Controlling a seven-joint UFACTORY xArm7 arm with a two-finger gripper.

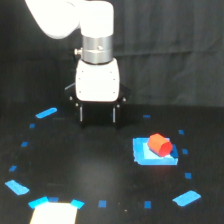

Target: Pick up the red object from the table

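One arm w/ a white body and a silver collar comes down from the top of the exterior view. Its gripper (pixel 97 116) hangs low over the table (pixel 90 165), dark fingers (pixel 81 113) pointing down. Fingers stand apart w/ a gap between them, so the claw looks open; nothing sits in that gap that I can see. Whether the tips touch the black surface I can't tell, since black fingers on a black top blur together.

Red object (pixel 159 144) lies well apart from the claw, off toward the exterior view's right and nearer the bottom of the view. It rests on a bright blue square patch (pixel 154 152), toward the patch's upper right part, tipped so one rounded end faces down-right. Not touched by the arm.

Small blue tape marks (pixel 46 113) ring the table in a loose circle. At the bottom edge a bright white-ish shape (pixel 54 212) is cut off by the frame; can't say what it is. Arm's upper part also runs out of view at top.
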